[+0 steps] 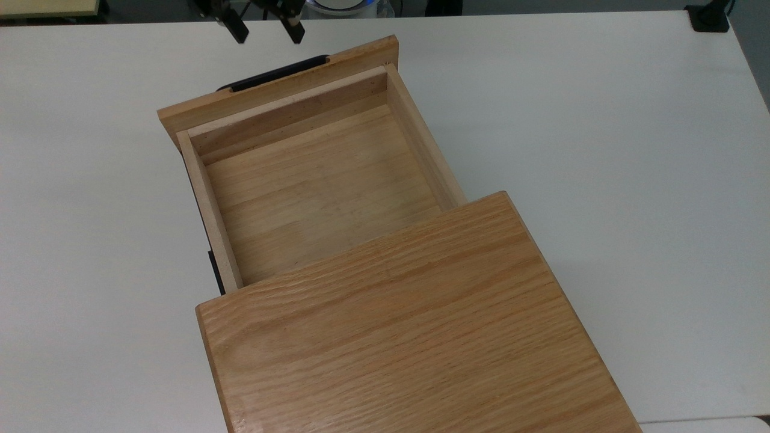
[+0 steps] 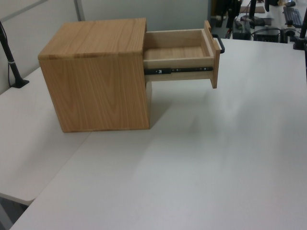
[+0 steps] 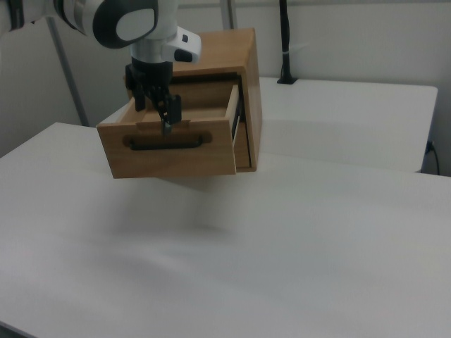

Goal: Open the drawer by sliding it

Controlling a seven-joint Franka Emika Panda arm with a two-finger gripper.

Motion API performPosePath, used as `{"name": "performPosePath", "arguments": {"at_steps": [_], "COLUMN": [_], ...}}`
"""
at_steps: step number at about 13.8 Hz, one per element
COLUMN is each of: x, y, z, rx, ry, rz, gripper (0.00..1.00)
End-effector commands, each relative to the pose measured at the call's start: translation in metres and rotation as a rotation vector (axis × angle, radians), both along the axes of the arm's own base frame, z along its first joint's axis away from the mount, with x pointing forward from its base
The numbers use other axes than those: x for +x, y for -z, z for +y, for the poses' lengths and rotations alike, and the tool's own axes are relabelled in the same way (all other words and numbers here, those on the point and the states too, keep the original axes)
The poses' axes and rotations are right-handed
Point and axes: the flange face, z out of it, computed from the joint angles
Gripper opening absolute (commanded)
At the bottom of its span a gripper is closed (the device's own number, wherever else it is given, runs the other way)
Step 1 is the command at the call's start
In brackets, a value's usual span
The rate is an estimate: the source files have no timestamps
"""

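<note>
Oak-coloured wooden drawer (image 1: 313, 192) with thin black wire handle (image 1: 274, 73): pulled well out of your light oak box casing (image 1: 409, 337), toward 12 o'clock in the top view | black two-finger pincer (image 1: 264, 27): spread wide, holding nothing, just beyond the handle | white bench (image 1: 631, 150) underneath.

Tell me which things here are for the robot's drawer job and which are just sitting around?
For the job:
- drawer, pulled far out
- its black handle
- gripper, open, lifted off the handle
- wooden box the drawer slides from

Just around:
- white table
- black clamp at the table's corner
- desks with equipment behind
</note>
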Motion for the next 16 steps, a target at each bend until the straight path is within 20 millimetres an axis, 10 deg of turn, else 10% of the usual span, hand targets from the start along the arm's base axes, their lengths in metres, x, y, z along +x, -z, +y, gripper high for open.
{"name": "performPosePath", "arguments": {"at_steps": [1,9,16], "x": [-0.016,-0.025,-0.016], "y": [-0.017,-0.015,-0.009], "z": [0.004,0.056,0.042], "rx": [-0.006,-0.292,-0.418], "ry": [0.013,0.104,-0.128], "rz": [-0.007,0.051,-0.040], "gripper": [1.00,1.00,1.00]}}
